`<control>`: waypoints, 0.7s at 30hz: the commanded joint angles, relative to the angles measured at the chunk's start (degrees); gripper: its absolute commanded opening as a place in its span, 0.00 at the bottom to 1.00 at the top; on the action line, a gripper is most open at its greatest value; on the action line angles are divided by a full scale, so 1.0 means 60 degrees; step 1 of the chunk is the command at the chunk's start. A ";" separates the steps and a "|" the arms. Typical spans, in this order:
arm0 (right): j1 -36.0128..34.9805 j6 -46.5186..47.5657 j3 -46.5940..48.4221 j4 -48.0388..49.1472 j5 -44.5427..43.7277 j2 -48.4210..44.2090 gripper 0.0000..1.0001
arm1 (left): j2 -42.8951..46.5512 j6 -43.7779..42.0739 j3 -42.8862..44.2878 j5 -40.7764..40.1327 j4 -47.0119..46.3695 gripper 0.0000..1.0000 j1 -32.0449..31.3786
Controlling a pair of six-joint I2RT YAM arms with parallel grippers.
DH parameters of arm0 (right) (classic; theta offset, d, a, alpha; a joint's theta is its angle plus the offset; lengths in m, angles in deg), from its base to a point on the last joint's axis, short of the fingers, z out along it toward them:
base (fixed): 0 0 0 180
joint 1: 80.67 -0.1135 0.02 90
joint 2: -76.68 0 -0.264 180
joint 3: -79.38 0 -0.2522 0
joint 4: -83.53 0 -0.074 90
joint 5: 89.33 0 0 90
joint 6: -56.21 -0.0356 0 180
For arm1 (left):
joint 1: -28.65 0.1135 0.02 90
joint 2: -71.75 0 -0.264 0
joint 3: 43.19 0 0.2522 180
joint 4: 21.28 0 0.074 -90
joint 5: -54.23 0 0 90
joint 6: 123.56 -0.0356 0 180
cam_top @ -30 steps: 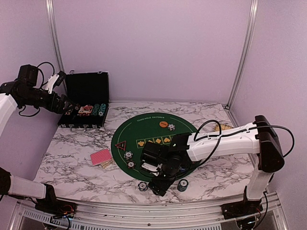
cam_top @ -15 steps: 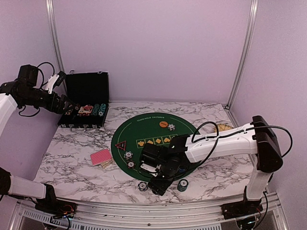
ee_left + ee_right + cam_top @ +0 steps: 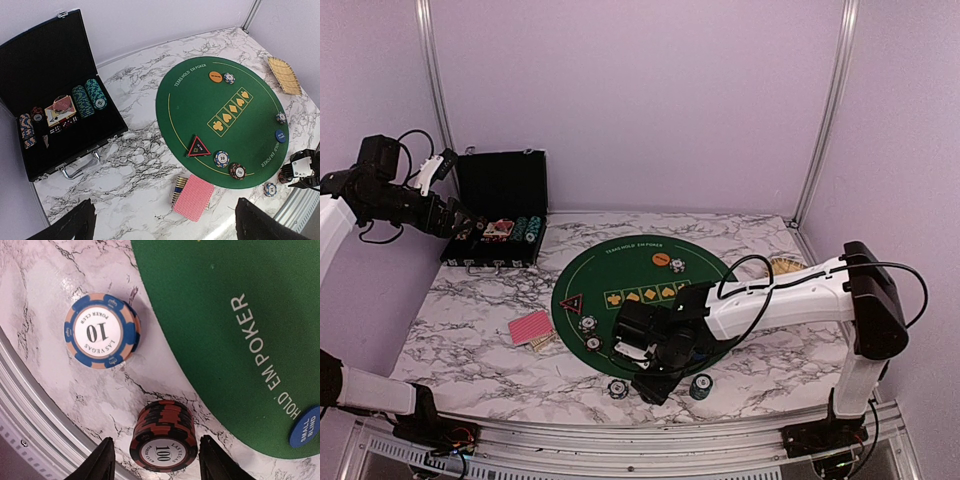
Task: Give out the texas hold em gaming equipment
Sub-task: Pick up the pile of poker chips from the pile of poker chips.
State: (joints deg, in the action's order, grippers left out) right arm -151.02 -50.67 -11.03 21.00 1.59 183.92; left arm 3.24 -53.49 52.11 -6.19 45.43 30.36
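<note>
Marble tabletop [image 3: 470, 330]: right gripper [image 3: 156, 442] crept toward 9 o'clock, jaws spread astride black-and-red striped 100 chip stack [image 3: 163, 437] just off green felt mat [image 3: 225, 300], about to be gripped; left gripper [image 3: 165, 206] spread, empty.

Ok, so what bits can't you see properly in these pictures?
Top view: the right end effector covers the 100 chip stack.
Right wrist view: the blue button is cut off by the edge.
Left wrist view: numbers on the teal chips in the case are too small.
</note>
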 commanded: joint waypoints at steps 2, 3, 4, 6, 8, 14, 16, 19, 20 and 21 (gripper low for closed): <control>0.0064 0.0028 -0.0039 0.0164 -0.0111 0.0177 0.56 | 0.0117 -0.0036 0.0224 0.0172 0.0287 0.99 -0.0055; 0.0077 0.0029 -0.0054 0.0173 -0.0111 0.0174 0.55 | 0.0111 -0.0038 0.0235 0.0177 0.0287 0.99 -0.0052; 0.0092 0.0029 -0.0056 0.0175 -0.0111 0.0170 0.55 | 0.0101 -0.0038 0.0238 0.0179 0.0287 0.99 -0.0042; 0.0132 0.0045 -0.0048 0.0189 -0.0111 0.0173 0.54 | 0.0106 -0.0034 0.0239 0.0189 0.0287 0.99 -0.0055; 0.0145 0.0042 -0.0016 0.0203 -0.0111 0.0162 0.51 | 0.0105 -0.0039 0.0239 0.0177 0.0287 0.99 -0.0055; 0.0150 0.0036 0.0050 0.0179 -0.0416 0.0122 0.39 | 0.0150 -0.0057 0.0209 0.0141 0.0286 0.99 -0.0048; 0.0148 0.0031 0.0058 0.0168 -0.0432 0.0115 0.33 | 0.0154 -0.0049 0.0209 0.0147 0.0282 0.99 -0.0058; 0.0151 0.0016 0.0079 0.0135 -0.0433 0.0089 0.28 | 0.0154 -0.0049 0.0211 0.0144 0.0287 0.99 -0.0059; 0.0150 0.0022 0.0097 0.0113 -0.0465 0.0086 0.27 | 0.0154 -0.0056 0.0209 0.0142 0.0285 0.99 -0.0045; 0.0152 0.0015 0.0112 0.0085 -0.0490 0.0073 0.25 | 0.0167 -0.0061 0.0217 0.0138 0.0286 0.99 -0.0043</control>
State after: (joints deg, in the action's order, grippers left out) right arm -150.45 -50.43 -11.49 21.41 0.44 184.43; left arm 3.24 -53.51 52.11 -6.21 45.52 30.30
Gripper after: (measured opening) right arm 0.405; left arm 0.989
